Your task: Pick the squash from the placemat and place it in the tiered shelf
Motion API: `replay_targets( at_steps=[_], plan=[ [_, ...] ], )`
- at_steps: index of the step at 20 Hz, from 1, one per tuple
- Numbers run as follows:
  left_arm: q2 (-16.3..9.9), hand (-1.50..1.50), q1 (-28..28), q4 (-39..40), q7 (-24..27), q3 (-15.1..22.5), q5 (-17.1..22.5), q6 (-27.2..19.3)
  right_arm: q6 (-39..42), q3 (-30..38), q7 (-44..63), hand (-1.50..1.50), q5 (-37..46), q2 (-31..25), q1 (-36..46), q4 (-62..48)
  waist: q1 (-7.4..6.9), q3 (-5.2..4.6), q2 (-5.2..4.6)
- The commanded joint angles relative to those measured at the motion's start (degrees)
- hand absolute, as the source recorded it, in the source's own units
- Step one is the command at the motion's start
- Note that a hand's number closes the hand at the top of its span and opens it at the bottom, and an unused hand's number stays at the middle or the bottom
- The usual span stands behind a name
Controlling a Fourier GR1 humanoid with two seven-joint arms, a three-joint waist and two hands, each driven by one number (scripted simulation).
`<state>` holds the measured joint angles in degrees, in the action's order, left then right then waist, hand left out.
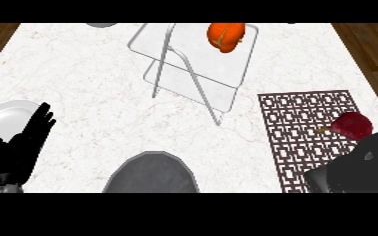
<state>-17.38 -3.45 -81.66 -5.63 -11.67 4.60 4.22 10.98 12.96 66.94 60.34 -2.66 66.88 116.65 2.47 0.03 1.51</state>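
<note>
- Nearest the camera, at six o'clock, sits a dark grey rounded shape (153,172) on the white marble counter (74,75).
- At four o'clock the right hand (367,152) shows only its dark back and grey forearm at the frame's corner; whether its fingers are apart or curled cannot be told.
- Just above that hand, at three o'clock, a dark red squash (354,125) with a short stem lies on the brown lattice placemat (303,130), near its right edge.
- At eight o'clock the left hand (29,140) rests with fingers straight and apart, pointing up, partly over a white plate (15,117).
- At twelve o'clock stands the clear wire-framed tiered shelf (196,70).
- An orange vegetable (226,36) lies in the shelf's upper tier, well apart from both hands.
</note>
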Motion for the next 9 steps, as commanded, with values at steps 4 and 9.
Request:
replay_targets(
  at_steps=[4,9],
  plan=[
    [-0.49,0.0,-1.79,-0.38,-0.75,-1.88,0.94,-0.42,18.51,5.74,11.17,-1.5,-5.01,-2.39,-3.34,10.82,3.25,0.09,1.46],
    [0.96,0.0,-3.26,-0.13,0.59,-1.67,0.16,-1.67,23.06,9.38,9.32,-1.5,-9.34,-2.4,-6.57,17.78,4.76,-0.01,1.91]
  ],
)
